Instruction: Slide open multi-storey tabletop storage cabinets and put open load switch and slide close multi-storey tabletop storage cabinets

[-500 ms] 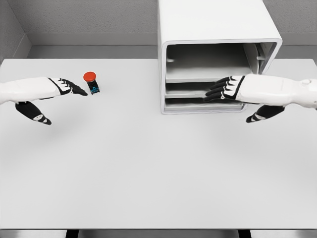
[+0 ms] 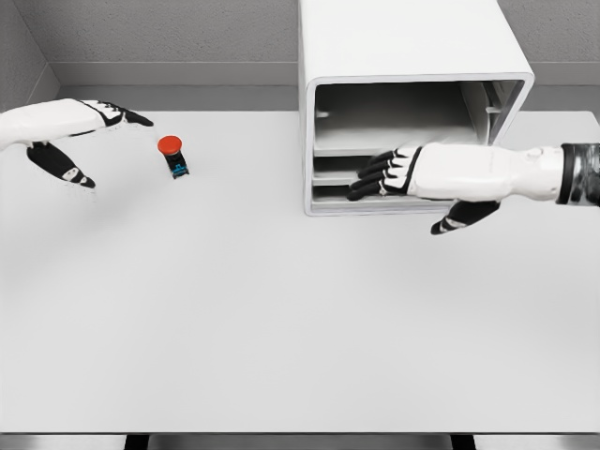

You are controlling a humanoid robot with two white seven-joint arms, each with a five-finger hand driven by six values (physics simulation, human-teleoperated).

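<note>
Right hand (image 2: 389, 175), fingers spread and holding nothing, lay across the front of the cabinet (image 2: 412, 103) at its lower shelves, while the left hand (image 2: 89, 117), likewise open and empty, hovered up and to the left of the load switch (image 2: 173, 156), close to it but apart. That red-capped switch sat on the white worktop (image 2: 281, 319) well to the left of the cabinet, ungrasped. Judging from this, the cabinet's front looked open with bare shelves showing, so picking up the switch, placing it inside and closing the cabinet all remained.
</note>
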